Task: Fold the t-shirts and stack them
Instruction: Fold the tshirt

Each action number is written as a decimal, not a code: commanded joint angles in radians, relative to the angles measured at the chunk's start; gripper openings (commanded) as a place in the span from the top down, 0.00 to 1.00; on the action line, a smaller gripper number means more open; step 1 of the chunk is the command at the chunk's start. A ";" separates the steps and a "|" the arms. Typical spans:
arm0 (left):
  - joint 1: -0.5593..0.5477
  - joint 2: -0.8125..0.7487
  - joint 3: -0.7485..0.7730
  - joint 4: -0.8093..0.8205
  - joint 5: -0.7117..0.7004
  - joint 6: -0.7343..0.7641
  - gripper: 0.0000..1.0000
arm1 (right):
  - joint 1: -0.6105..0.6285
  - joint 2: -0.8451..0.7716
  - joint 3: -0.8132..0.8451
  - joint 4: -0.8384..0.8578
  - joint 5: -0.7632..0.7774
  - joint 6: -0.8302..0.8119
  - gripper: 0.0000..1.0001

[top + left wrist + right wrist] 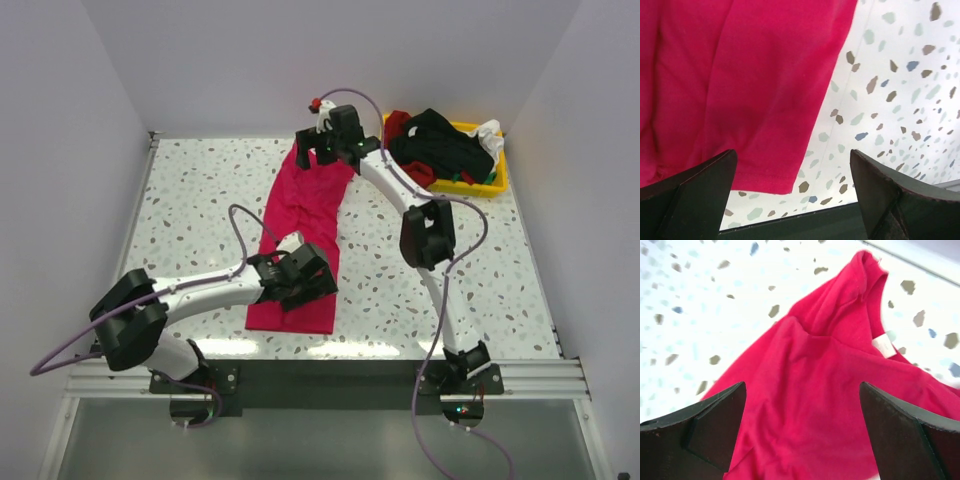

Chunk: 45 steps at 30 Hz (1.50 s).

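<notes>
From above: a plain crimson-pink cloth t-shirt (pixel 300 215), spread long and narrow on a white speckled tabletop (pixel 190 190), collar end far, hem end near. Over the shirt's near end, the left gripper (pixel 308 282), black jaws wide apart, gripping nothing. Over the shirt's collar end, the right gripper (pixel 318 155), jaws likewise spread and free of cloth. Right of the collar end and clearly apart from it, a yellow plastic bin (pixel 499 178) heaped with more shirts: a black t-shirt (pixel 445 145) on top, with a dark red t-shirt (pixel 400 122), a white t-shirt (pixel 490 130) and a green t-shirt (pixel 470 180) showing around it.

From the left wrist: the crimson-pink shirt across the upper left, smooth, its stitched hem corner low in the gap between the two dark fingers (pixel 690 200). Jaws well apart. Touching the cloth or just above it: cannot tell. Speckled tabletop (pixel 900 75) right of the shirt's side edge, and a dark table edge (pixel 790 225) just past the hem.

From the right wrist: the shirt's collar end (pixel 815 400), rumpled into soft folds, with a small white neck label (pixel 883 346) at the neckline. Two dark fingers (pixel 710 430) low at either side, spread wide, pink cloth showing between them, unclamped. Blurred speckled tabletop (pixel 700 300) left of the shirt and beyond it.
</notes>
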 commanded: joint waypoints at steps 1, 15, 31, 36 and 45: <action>-0.006 -0.109 0.059 -0.106 -0.100 0.092 0.00 | 0.005 -0.269 -0.009 -0.078 -0.003 0.023 0.01; 0.256 -0.492 -0.304 -0.409 -0.120 0.138 0.00 | 0.239 -1.042 -1.239 -0.149 0.228 0.446 0.01; 0.285 -0.435 -0.390 -0.300 -0.069 0.156 0.33 | 0.542 -1.047 -1.548 0.026 0.152 0.759 0.16; 0.290 -0.397 -0.389 -0.258 -0.055 0.163 0.48 | 0.593 -0.989 -1.557 0.023 0.162 0.792 0.26; 0.288 -0.377 -0.441 -0.134 0.037 0.198 0.90 | 0.603 -0.937 -1.562 0.050 0.211 0.804 0.73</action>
